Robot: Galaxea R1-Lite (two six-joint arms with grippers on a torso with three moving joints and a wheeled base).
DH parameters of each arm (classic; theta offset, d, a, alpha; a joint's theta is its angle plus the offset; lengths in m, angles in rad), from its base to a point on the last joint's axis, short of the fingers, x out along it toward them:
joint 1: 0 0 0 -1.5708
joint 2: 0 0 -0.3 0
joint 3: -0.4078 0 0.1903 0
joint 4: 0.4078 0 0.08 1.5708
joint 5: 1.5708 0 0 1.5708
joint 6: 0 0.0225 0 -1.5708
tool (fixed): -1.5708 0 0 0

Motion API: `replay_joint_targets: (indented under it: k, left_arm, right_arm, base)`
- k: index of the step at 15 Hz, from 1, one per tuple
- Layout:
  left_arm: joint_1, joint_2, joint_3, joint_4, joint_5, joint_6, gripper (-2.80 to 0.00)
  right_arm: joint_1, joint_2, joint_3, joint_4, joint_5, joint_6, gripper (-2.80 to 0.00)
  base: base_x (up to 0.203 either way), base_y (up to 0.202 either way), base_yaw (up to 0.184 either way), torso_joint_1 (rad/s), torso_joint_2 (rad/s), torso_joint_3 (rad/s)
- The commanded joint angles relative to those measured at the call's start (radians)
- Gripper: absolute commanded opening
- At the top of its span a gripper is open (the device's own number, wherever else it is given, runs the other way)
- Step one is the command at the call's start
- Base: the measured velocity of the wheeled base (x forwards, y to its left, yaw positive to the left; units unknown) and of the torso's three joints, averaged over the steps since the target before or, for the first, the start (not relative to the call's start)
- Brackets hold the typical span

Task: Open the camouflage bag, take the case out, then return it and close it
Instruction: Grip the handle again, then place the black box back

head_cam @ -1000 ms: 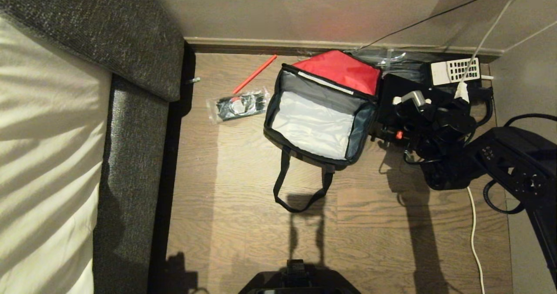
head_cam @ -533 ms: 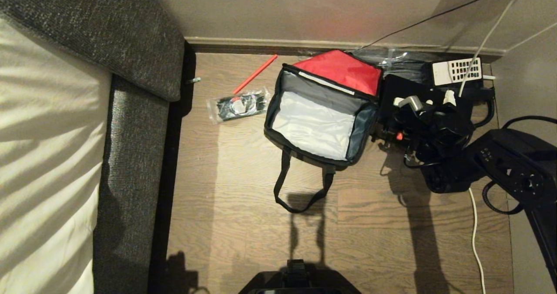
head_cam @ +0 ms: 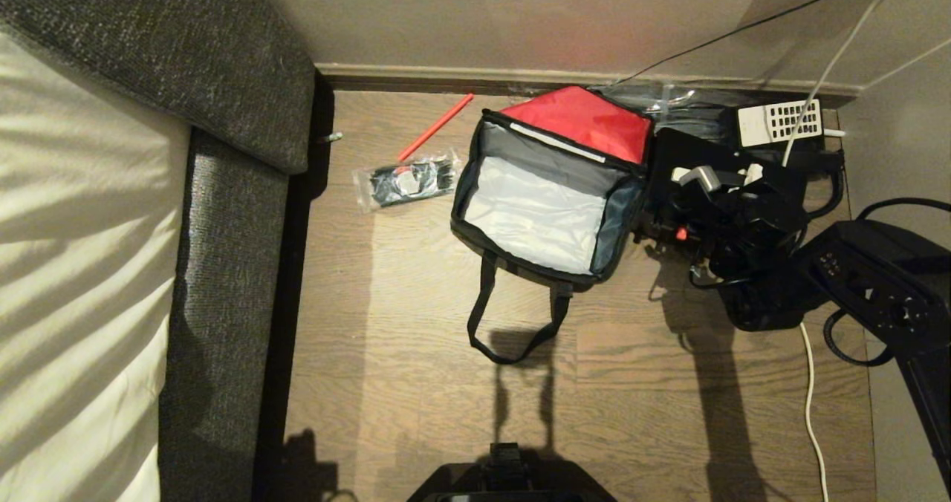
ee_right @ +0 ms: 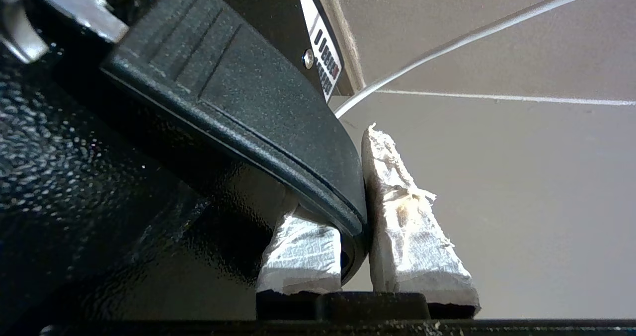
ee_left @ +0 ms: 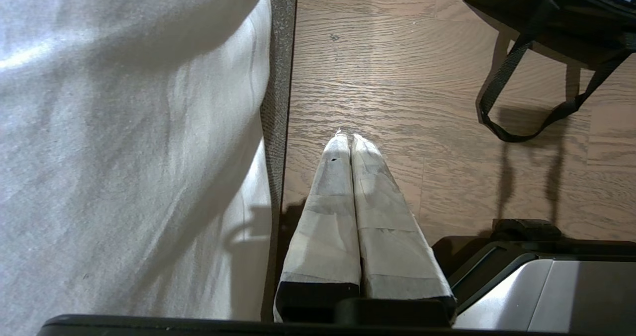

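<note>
The camouflage bag (head_cam: pixel 475 190) lies open on the wooden floor, its red-lined lid (head_cam: pixel 579 119) folded back and its pale inside empty. Its black strap (head_cam: pixel 513 338) trails toward me and also shows in the left wrist view (ee_left: pixel 502 77). The black case (head_cam: pixel 672 153) lies flat just right of the bag, red latch (head_cam: pixel 680 231) near the bag's side. My right gripper (head_cam: pixel 743 183) is over the case. In the right wrist view the gripper (ee_right: pixel 348 197) is shut on the case's black handle (ee_right: pixel 248 102). My left gripper (ee_left: pixel 346 138) hangs shut and empty beside the bed.
A black telephone with a white keypad (head_cam: pixel 779 121) sits behind the case by the wall. A clear packet of black items (head_cam: pixel 407 181) and a red stick (head_cam: pixel 435 126) lie left of the bag. The bed (head_cam: pixel 82 264) fills the left side. A white cable (head_cam: pixel 810 398) runs along the right.
My right gripper's fingers have gone from wide apart to shut on the case's handle. The bag, the case and the left arm have not moved.
</note>
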Motion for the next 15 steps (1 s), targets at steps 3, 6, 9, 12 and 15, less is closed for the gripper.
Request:
replay_joint_targets:
  k: [3, 6, 9, 12, 15]
  left_arm:
    - [0.000, 0.000, 0.002, 0.000, 0.000, 0.000, -2.80]
    - [0.000, -0.001, 0.002, 0.000, 0.000, 0.000, -2.80]
    - [0.000, 0.000, 0.002, -0.001, 0.000, 0.000, -2.80]
    - [0.000, 0.000, 0.002, 0.000, 0.000, 0.000, -2.80]
    - [0.000, 0.000, 0.002, 0.000, 0.000, 0.000, -2.80]
  right_arm:
    - [-0.001, -0.051, 0.001, -0.015, -0.003, -0.006, -2.80]
    - [-0.002, -0.142, 0.042, -0.015, -0.003, -0.002, -2.80]
    - [-0.002, -0.223, 0.080, -0.015, -0.002, -0.006, -2.80]
    - [0.000, -0.289, 0.099, -0.015, -0.001, -0.009, -2.80]
    - [0.000, -0.312, 0.093, -0.015, 0.000, -0.010, -2.80]
  base:
    - [0.000, 0.000, 0.000, 0.000, 0.00, 0.000]
    - [0.000, 0.000, 0.000, 0.000, 0.00, 0.000]
    - [0.000, 0.000, 0.000, 0.000, 0.00, 0.000]
    - [0.000, 0.000, 0.000, 0.000, 0.00, 0.000]
    - [0.000, 0.000, 0.000, 0.000, 0.00, 0.000]
